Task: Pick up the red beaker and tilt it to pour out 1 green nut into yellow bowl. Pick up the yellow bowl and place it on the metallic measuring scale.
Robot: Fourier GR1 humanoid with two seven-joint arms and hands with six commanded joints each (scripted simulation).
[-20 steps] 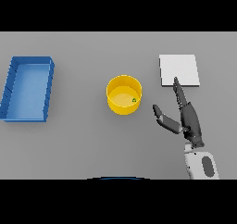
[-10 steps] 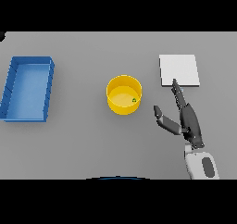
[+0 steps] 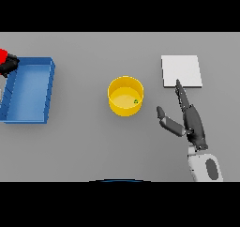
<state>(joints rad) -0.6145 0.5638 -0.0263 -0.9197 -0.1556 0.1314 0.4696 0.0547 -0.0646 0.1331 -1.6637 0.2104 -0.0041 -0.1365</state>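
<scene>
The right hand (image 3: 193,125) shows its fingers (image 3: 181,93) straight and stretched forward, their tips reaching the near edge of the white square scale (image 3: 182,70); whether they touch it cannot be told. Its thumb (image 3: 168,121) juts out to the left, apart from the fingers, and the hand holds nothing.

At the far left edge, the left hand (image 3: 8,64) is mostly cut off. It appears dark against a red shape, presumably the red beaker (image 3: 3,55), of which only a sliver shows; whether the fingers are wrapped round it cannot be told.

The yellow bowl (image 3: 125,95) stands upright at the middle of the grey table (image 3: 93,146), a small green nut (image 3: 136,101) lying inside near its right wall. The bowl is near the right thumb but apart from it.

A blue tray (image 3: 28,90) lies at the left, just beside the left hand.
</scene>
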